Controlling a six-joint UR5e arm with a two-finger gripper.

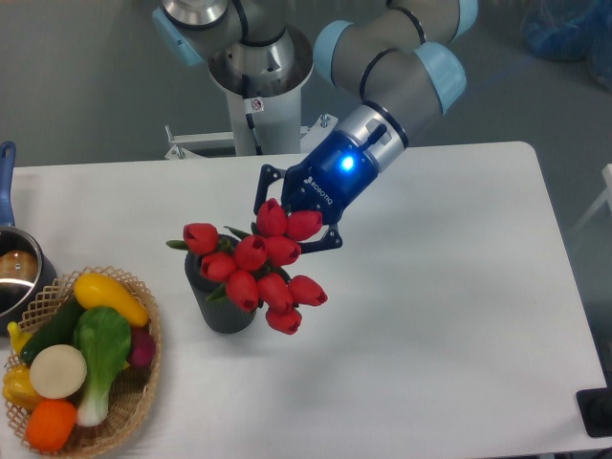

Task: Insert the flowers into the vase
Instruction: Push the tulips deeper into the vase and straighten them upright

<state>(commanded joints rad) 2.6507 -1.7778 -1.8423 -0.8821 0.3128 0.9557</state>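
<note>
The tulip bunch [256,273] hangs tilted over the mouth of the ribbed dark vase [222,304], its buds spilling past the rim toward the right. It looks light and top-heavy, the stems probably stiff plastic, so the stems are the place to hold. Behind the buds, the gripper [293,212] appears clamped on the flowers, though the contact itself is hidden.
</note>
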